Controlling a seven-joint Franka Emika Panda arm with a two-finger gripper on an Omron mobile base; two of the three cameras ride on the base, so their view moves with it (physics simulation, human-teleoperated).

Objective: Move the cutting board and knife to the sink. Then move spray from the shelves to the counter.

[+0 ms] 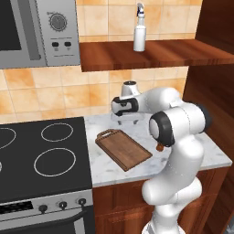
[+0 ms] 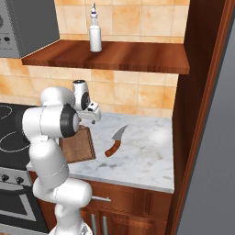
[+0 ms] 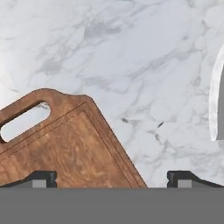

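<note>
With jaws spread wide, the gripper [image 3: 111, 177] hovers above the handle end of the cutting board [image 1: 123, 149] lying near the counter [image 1: 205, 157] front edge, seemingly lining up a grasp.

A kitchen is shown: a black glass stovetop with ring burners [image 1: 43, 155], a silver microwave [image 1: 39, 32], and an orange tiled wall [image 2: 133, 94] are seen.

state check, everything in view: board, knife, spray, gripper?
cutting board: flat on the counter, not gripped.
knife: lying on the counter beside the board, apart from it.
spray: upright on the shelves.
gripper: open, above the counter by the board's handle end, holding nothing.
</note>
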